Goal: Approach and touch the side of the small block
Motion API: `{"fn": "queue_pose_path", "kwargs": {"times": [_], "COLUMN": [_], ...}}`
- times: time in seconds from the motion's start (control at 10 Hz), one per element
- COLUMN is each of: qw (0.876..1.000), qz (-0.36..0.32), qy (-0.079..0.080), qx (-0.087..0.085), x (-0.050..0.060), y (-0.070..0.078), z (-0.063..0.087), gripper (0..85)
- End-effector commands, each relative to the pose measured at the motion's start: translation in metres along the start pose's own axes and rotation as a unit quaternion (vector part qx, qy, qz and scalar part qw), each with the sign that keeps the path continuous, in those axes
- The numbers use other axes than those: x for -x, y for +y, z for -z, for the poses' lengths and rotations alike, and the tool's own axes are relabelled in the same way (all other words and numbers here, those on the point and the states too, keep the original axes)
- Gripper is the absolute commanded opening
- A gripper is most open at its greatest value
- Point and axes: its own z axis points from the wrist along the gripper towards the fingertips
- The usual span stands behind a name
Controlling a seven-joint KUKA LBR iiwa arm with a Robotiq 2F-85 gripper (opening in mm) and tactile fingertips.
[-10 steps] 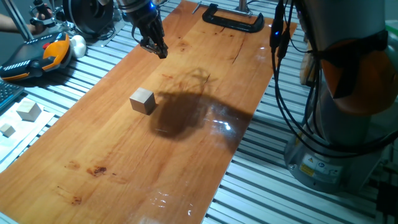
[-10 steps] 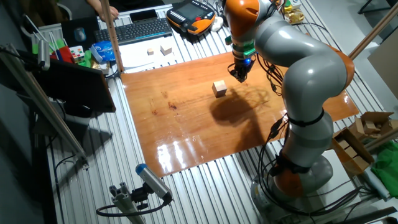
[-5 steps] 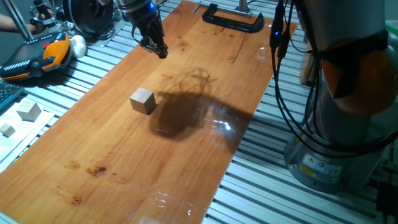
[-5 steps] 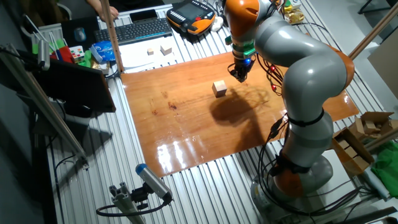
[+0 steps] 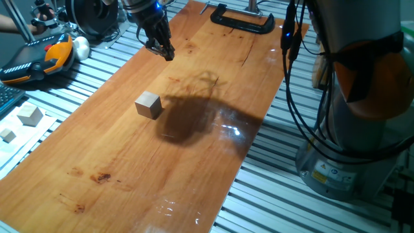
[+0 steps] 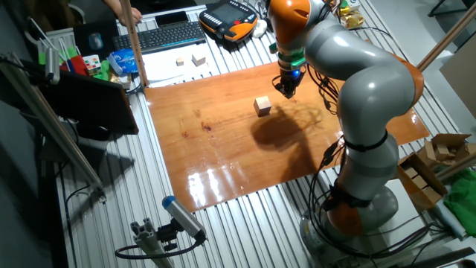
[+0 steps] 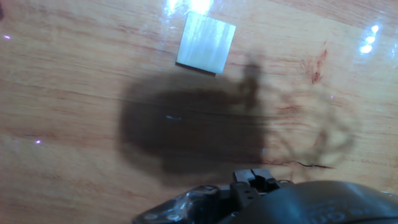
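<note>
The tabletop (image 5: pixel 194 162) fills my view, a glossy reddish-brown wooden board laid over ribbed metal, with a broad dark shadow (image 5: pixel 187 116) of my arm pooled near its middle. My own arm (image 6: pixel 357 82), grey with orange joints, bends over the board from its base at the 4 o'clock side of the other fixed view. At the far end of the board in the one fixed view, at 12 o'clock, a black clamp (image 5: pixel 242 19) grips the edge. Off the board at 10 o'clock lies an orange-and-black handheld pendant (image 5: pixel 39 58).

Now the gripper (image 5: pixel 162 49): it hangs above the tabletop, fingers pointing down, and they look drawn close together, though I cannot tell for sure from these views. It holds nothing.

The small block (image 5: pixel 149 105), a plain light-tan cube, sits flat on the board, on the left fringe of the shadow. From my gripper it lies toward 6 o'clock in the one fixed view, clearly apart, no contact. In the hand view the small block (image 7: pixel 206 43) shows at 12 o'clock, bright under glare, well ahead of my fingertips.

Off the board at 9 o'clock, two paler cubes (image 5: pixel 29 114) rest on a white sheet.
</note>
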Motion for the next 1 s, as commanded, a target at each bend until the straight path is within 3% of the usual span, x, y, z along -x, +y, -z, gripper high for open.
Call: {"fn": "queue_pose_path", "kwargs": {"times": [0.0,0.5,0.6,0.8,0.9], "qw": [1.0,1.0,0.997,0.995,0.994], "qz": [0.004,-0.008,-0.031,-0.068,-0.088], "qy": [0.0,-0.005,-0.051,-0.037,-0.043], "qx": [0.0,0.002,0.044,0.063,0.055], "x": [0.0001,0.0001,0.0001,0.0001,0.0001], "y": [0.0,0.0,0.0,0.0,0.0], "z": [0.0,0.0,0.0,0.0,0.0], "gripper": [0.7,0.7,0.7,0.7,0.7]}}
